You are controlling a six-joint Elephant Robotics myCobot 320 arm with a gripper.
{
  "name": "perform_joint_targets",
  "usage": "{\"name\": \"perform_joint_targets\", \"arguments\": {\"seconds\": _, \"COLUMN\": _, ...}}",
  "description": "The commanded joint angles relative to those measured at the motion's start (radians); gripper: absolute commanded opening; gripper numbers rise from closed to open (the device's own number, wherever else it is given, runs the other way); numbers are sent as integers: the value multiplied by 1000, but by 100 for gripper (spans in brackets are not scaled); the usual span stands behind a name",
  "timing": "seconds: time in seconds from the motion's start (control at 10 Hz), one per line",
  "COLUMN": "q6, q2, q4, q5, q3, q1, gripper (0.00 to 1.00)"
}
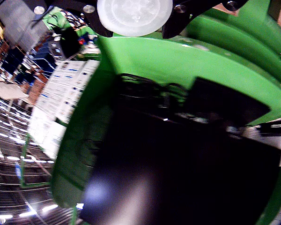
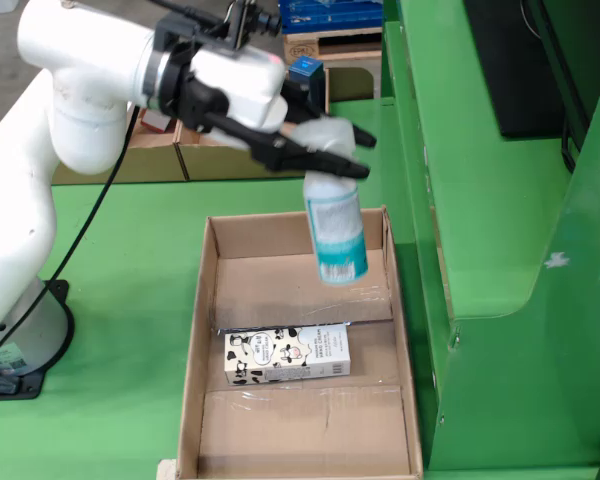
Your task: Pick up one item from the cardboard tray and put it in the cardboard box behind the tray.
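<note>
Gripper (image 2: 325, 150) clamps the bottle (image 2: 336, 232), suspended above the cardboard tray (image 2: 194, 350); milk carton (image 2: 287, 355) lies inside the tray.

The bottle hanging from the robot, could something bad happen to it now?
Maybe. The bottle hangs from the gripper by its top only, above the cardboard tray, so it might swing or slip off. If it fell, it would likely drop into the tray near the milk carton. The green wall is also close beside it, so a swinging bottle could knock against it.
</note>
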Motion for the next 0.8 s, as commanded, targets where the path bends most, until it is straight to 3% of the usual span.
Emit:
{"name": "perform_joint_targets", "arguments": {"seconds": 0.0, "q6": 35, "q2": 44, "q4": -45, "q5": 214, "q3": 26, "q1": 176, "gripper": 0}}
{"name": "perform_joint_targets", "arguments": {"seconds": 0.1, "q6": 61, "q2": 70, "q4": -129, "q5": 335, "q3": 26, "q1": 208, "gripper": 0}}
{"name": "perform_joint_targets", "arguments": {"seconds": 0.2, "q6": 74, "q2": 94, "q4": -188, "q5": 376, "q3": 26, "q1": 266, "gripper": 0}}
{"name": "perform_joint_targets", "arguments": {"seconds": 0.7, "q6": 87, "q2": 101, "q4": -248, "q5": 427, "q3": 26, "q1": 347, "gripper": 0}}
